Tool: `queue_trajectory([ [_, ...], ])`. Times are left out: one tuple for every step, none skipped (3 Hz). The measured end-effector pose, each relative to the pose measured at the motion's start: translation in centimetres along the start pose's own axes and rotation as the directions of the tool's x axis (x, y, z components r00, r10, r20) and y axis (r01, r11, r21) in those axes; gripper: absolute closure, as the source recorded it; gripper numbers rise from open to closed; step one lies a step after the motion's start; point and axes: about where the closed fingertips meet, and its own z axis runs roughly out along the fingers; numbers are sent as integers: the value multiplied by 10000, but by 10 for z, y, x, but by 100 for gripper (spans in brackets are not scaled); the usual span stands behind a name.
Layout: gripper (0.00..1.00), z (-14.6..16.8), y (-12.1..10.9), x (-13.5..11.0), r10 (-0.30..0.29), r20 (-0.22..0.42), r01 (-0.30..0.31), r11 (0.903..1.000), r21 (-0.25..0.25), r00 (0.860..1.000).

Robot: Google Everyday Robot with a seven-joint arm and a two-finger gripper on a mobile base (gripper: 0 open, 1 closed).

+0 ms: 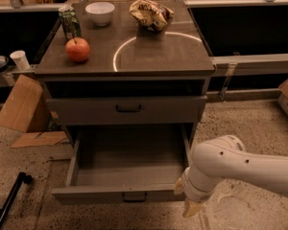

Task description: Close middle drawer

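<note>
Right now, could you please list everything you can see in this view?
cabinet: one, grey, centre of view
top drawer: one, grey, shut, under the cabinet top
middle drawer: one, grey, pulled out below the top drawer
apple: one, red, front left of the cabinet top
can: one, green, behind the apple
bowl: one, white, back of the cabinet top
crumpled bag: one, yellowish, right of the bowl
cup: one, white, left of the cabinet
cardboard: two pieces, brown, floor at left
arm: one, white, lower right
pincer: one, cream, by the middle drawer's front right corner
</note>
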Motion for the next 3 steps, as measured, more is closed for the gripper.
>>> queue_trajectory([
  [80, 57, 10, -3, -260, -60, 256, 9976, -636, 9996],
  [100, 99, 7, 3, 52, 72, -45, 9953, -967, 10000],
  [100, 125, -11, 12, 448, 331, -414, 9946, -952, 9984],
])
